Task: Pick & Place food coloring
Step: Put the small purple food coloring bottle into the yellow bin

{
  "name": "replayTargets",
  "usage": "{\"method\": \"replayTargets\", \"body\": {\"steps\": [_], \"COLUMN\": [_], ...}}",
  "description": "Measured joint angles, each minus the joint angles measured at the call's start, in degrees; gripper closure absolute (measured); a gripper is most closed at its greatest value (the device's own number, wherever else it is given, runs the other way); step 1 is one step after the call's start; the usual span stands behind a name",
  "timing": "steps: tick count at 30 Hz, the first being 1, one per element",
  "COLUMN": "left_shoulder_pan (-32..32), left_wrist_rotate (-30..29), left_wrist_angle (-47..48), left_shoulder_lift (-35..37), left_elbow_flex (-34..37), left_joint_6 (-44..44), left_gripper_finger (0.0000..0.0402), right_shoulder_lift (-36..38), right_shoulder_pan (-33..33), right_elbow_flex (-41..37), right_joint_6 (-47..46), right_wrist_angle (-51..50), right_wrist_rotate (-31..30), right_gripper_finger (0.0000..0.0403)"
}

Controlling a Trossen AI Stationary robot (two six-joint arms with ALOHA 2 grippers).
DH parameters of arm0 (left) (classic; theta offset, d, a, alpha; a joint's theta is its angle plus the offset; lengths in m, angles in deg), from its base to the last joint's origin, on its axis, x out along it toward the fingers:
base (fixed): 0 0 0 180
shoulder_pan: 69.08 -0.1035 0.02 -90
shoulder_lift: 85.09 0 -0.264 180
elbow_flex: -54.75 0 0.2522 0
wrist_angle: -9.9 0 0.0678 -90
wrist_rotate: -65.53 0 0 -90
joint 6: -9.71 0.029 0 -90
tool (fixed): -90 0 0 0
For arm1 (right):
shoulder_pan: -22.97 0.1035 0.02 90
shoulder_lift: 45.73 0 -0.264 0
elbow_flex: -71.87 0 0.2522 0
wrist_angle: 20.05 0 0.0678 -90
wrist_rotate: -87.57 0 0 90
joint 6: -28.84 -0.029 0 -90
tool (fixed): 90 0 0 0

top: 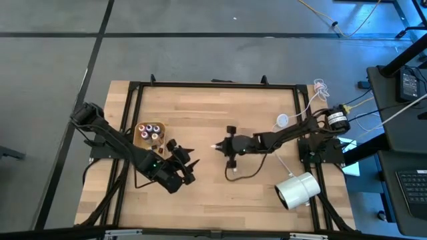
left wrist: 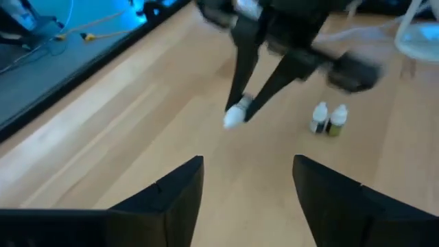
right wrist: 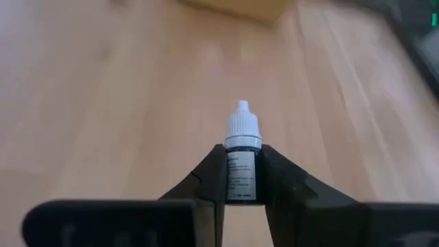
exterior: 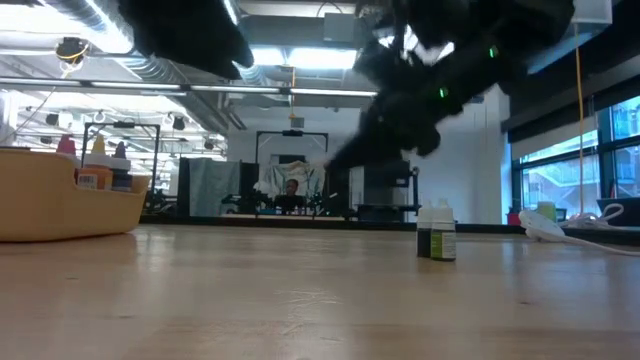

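Note:
My right gripper [top: 221, 145] is over the middle of the table, shut on a tiny dropper bottle [right wrist: 241, 171] with a dark body and a white cap [right wrist: 243, 127]; the cap also shows in the left wrist view [left wrist: 235, 115]. Two more small bottles [exterior: 437, 232] stand upright on the wood, also seen from the left wrist [left wrist: 328, 118]. A tan tray [top: 141, 135] near the left side holds several bottles. My left gripper [left wrist: 250, 180] is open beside the tray, touching nothing, facing the right gripper. My right gripper pinches the bottle's dark labelled body [right wrist: 240, 180] between its two fingers [right wrist: 206, 178], just below the cap. The fingers lie along the bottle, coming from the table's right. The white cap sticks out past the fingertips toward the table's left. The bottle is lifted clear of the table.
A large white cylinder [top: 297, 190] lies near the table's near right corner. Cables and a small white disc [top: 283, 121] lie at the right side. A dark cable loops above the wood [top: 243, 175] from the right arm. Bare wood stretches between tray and held bottle.

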Motion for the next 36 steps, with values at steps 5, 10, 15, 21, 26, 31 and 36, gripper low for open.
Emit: {"method": "replayTargets", "body": {"steps": [5, 10, 15, 21, 26, 31, 36], "left_shoulder_pan": [-0.8, -1.9, -2.1, -2.1, -2.1, -2.1, -2.1], "left_wrist_rotate": [2.1, 2.7, 4.7, 5.0, 4.1, 2.8, 3.7], "left_wrist_angle": [-0.9, -6.5, -14.5, -20.6, -21.4, -21.5, -24.8], "left_shoulder_lift": [-2.0, -3.8, -5.7, -7.2, -7.2, -7.2, -7.2], "left_elbow_flex": [0.0, 0.0, 0.0, 0.0, 0.0, 0.0, 0.0], "left_joint_6": [0.2, 1.0, 9.8, 18.7, 20.1, 20.1, 22.5], "left_gripper_finger": [0.0176, 0.0176, 0.0176, 0.0176, 0.0176, 0.0176, 0.0185], "right_shoulder_lift": [0.0, 0.0, 0.0, 0.0, 0.0, 0.0, 0.0], "right_shoulder_pan": [3.6, 7.0, 9.9, 12.3, 13.5, 14.3, 14.4], "right_elbow_flex": [4.4, 6.4, 6.6, 6.6, 6.6, 6.6, 6.6], "right_joint_6": [6.6, 11.9, 15.0, 16.6, 16.7, 16.5, 16.5], "right_wrist_angle": [0.0, 0.2, 2.9, 3.6, 3.7, 3.6, 3.6], "right_wrist_rotate": [-1.4, -8.0, -11.8, -15.6, -15.2, -15.0, -15.0], "right_gripper_finger": [0.0331, 0.0331, 0.0330, 0.0325, 0.0330, 0.0327, 0.0330]}}
